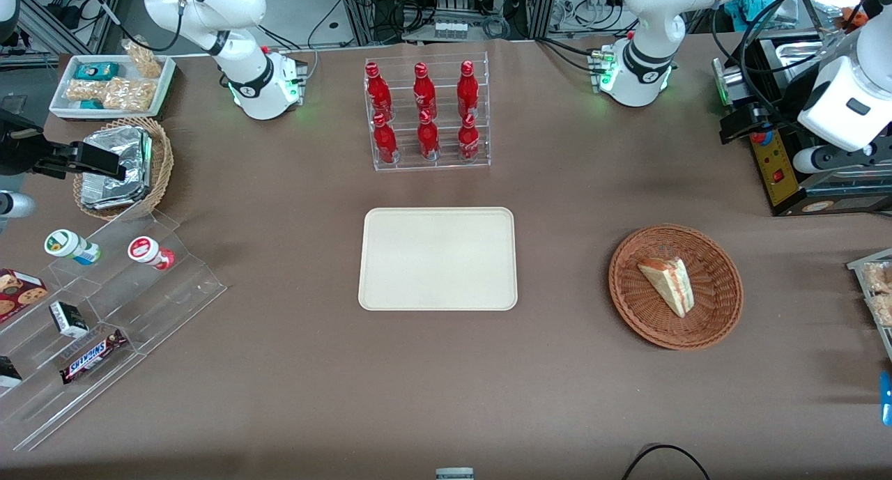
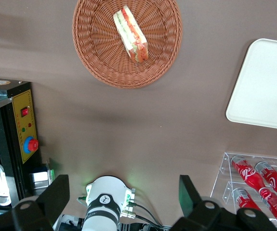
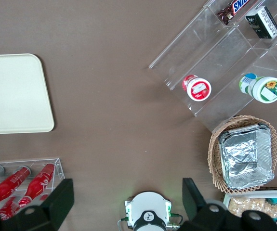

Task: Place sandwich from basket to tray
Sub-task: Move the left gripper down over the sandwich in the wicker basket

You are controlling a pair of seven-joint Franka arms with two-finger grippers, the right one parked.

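The sandwich [image 1: 669, 285], a pale bread wedge with pink, orange and green layers, lies in the round reddish-brown wicker basket [image 1: 627, 257] toward the working arm's end of the table. The cream tray [image 1: 437, 258] lies bare at mid-table, beside the basket. My left gripper [image 1: 742, 121] hangs high above the table, farther from the front camera than the basket and well apart from it. In the left wrist view its fingers [image 2: 56, 197] stand wide apart and empty, the gripper [image 2: 123, 195] over the arm's base, with the sandwich [image 2: 131, 33], basket [image 2: 95, 48] and tray [image 2: 266, 86] in sight.
A clear rack of red bottles [image 1: 426, 114] stands farther from the front camera than the tray. A black and yellow control box [image 1: 780, 166] sits near my gripper. A tan basket of foil packs [image 1: 125, 166], a white snack bin [image 1: 111, 83] and acrylic steps [image 1: 90, 306] lie toward the parked arm's end.
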